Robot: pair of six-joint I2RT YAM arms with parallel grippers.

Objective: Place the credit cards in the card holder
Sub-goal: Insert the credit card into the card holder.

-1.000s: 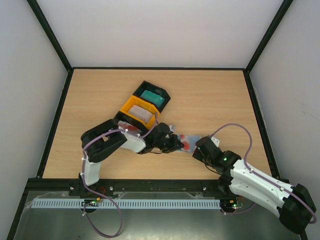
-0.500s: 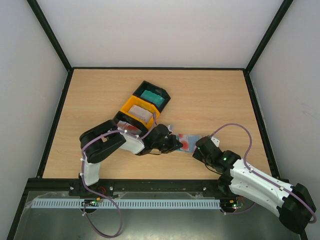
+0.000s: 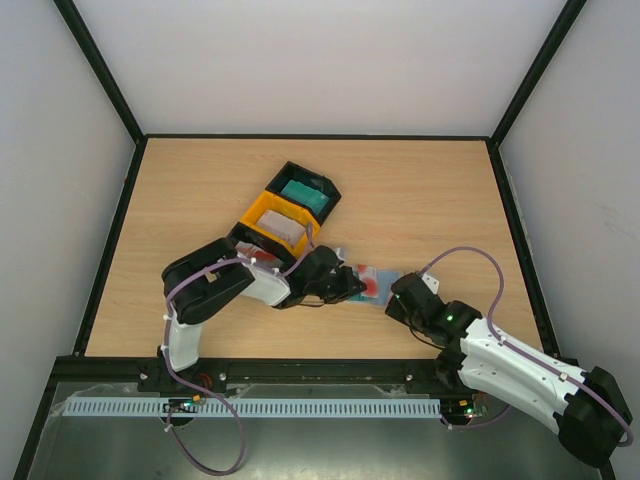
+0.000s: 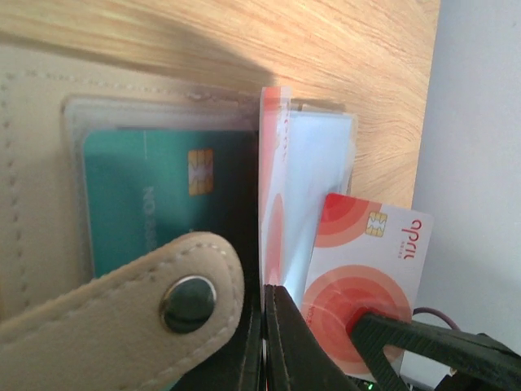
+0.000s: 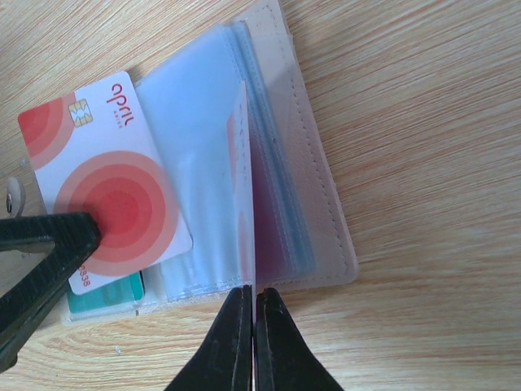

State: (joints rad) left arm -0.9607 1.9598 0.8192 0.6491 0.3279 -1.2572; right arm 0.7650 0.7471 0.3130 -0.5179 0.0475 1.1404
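The beige card holder point(image 3: 378, 280) lies open on the table between my two grippers. In the left wrist view its beige cover point(image 4: 41, 163) and snap strap point(image 4: 187, 301) show, with a teal card point(image 4: 138, 204) inside a clear sleeve. My left gripper point(image 4: 269, 305) is shut on the edge of an upright red-and-white credit card. My right gripper point(image 5: 248, 305) is shut on another red-and-white card's edge too. In the right wrist view, the left gripper's card point(image 5: 114, 179) is above the clear sleeves. The other arm's black finger point(image 5: 41, 252) shows over the card's big red circle.
A yellow tray point(image 3: 262, 210) with pale cards and a black tray point(image 3: 325, 188) with teal cards point(image 3: 300, 192) stand just behind the left gripper point(image 3: 350, 285). The right gripper point(image 3: 395, 297) is near the table's front edge. Black frame rails border the table.
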